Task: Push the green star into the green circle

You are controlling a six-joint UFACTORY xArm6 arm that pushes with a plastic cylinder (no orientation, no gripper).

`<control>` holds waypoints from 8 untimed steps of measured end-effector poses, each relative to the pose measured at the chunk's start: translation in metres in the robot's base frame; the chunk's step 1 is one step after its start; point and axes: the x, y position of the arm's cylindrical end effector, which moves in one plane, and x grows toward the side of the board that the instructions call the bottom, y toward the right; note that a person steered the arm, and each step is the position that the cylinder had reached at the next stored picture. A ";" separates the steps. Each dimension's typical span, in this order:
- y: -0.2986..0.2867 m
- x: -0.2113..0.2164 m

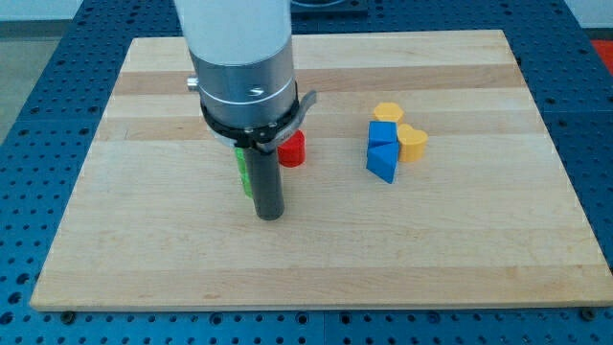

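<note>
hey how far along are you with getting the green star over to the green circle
Done: I can't confirm any contact between them. Only a sliver of green block shows behind my rod, its shape hidden, so I can't tell star from circle. In hand: my tip sits just right of that green. Left: confirming the two touch. The red block and the blue and yellow cluster sit apart.

A sliver of green block point(244, 171), its shape hidden behind the dark rod, shows at the rod's left edge on the wooden table point(144, 240), left of centre.
</note>
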 end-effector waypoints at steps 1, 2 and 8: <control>-0.007 0.000; -0.012 0.000; -0.021 -0.028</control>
